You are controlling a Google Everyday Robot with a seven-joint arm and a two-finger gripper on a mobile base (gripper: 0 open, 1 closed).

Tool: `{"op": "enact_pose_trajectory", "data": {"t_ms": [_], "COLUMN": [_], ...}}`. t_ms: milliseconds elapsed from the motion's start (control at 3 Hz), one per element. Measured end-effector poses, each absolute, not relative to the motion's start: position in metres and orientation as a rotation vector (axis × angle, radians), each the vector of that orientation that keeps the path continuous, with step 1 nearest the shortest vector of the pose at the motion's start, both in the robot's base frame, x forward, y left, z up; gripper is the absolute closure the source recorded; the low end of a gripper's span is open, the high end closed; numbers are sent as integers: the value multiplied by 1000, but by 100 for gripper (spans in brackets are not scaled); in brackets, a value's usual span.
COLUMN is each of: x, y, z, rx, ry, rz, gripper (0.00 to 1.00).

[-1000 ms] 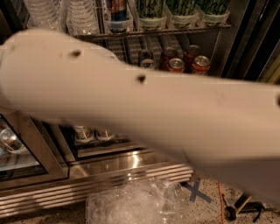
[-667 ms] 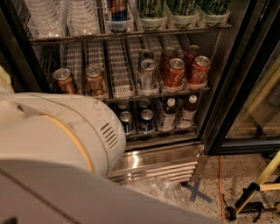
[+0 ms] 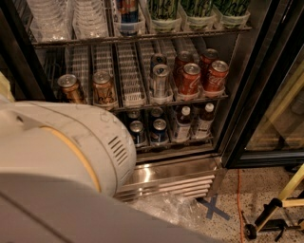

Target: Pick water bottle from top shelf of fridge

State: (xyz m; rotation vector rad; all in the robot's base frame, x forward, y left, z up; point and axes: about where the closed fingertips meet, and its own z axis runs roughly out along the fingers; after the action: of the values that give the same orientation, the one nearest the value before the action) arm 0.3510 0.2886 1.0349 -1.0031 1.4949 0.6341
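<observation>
The fridge stands open in front of me, with a steel base grille and a dark door frame on the right. The top shelf is the highest wire rack in view. Clear ribbed water bottles stand on its left end, cut off by the top edge so their caps are out of view. More of them stand beside these. My white arm housing fills the lower left and hides the fridge's lower left part. The gripper is not in view.
Green-labelled drinks stand on the top shelf's right. The middle rack holds gold cans, a silver can and red cans. Dark white-capped bottles are on the lowest rack. Crumpled plastic, blue tape X and a yellow stand are on the floor.
My arm swept from across the whole view down to the lower left, uncovering the middle and lower racks. The fridge contents have not moved.
</observation>
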Motion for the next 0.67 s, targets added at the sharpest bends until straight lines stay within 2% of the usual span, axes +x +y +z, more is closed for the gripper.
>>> {"op": "enact_pose_trajectory", "data": {"t_ms": [333,667], "x": [351,379], "y": [289,262], "z": [1035,1025], "rx": [-1003,-887], "ry": [1495,1519], "rz": [634,603], "gripper": [0,0]}}
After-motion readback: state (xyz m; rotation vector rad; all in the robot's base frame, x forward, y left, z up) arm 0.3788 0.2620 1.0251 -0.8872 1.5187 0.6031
